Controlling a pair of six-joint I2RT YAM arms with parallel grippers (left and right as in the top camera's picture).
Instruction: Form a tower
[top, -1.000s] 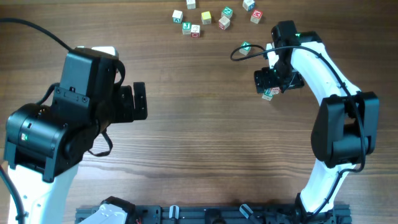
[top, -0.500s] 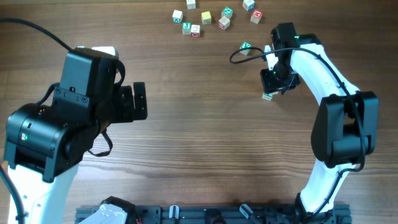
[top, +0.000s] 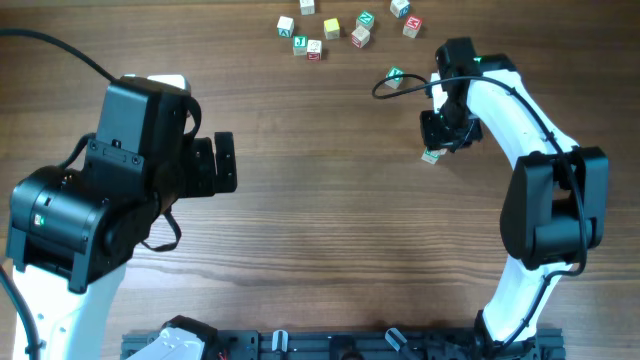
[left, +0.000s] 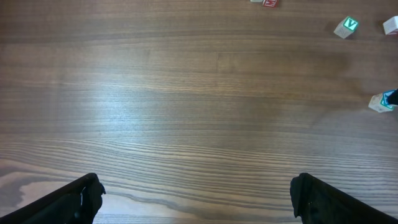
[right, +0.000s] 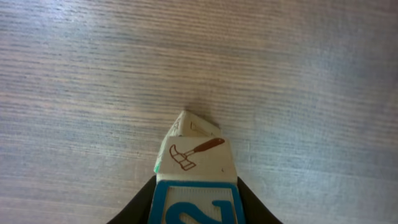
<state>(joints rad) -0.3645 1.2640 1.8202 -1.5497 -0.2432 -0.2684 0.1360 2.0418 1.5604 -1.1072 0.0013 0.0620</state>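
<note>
Looked over one wooden table (top: 320, 260). Nearest, saw the left gripper (left: 196, 183) gaping wide above bare wood, grasping nothing. Farther along, caught the right gripper (right: 196, 202) clamped by both dark fingers (right: 143, 211) onto the tower (right: 196, 155), down at the wood right of centre. Made out on the tower one blue-framed letter face closest to the wrist lens, then one pale face bearing a red-brown hammer, then one pale corner poking out beyond; could not tell the cube count from that. Beyond, spotted one green V cube (left: 346, 25) and, just beside, one pale cube (left: 392, 25) cut off at the picture edge. Farthest, counted nine loose cubes (top: 332, 27) clustered near the far edge, well apart from the tower.
</note>
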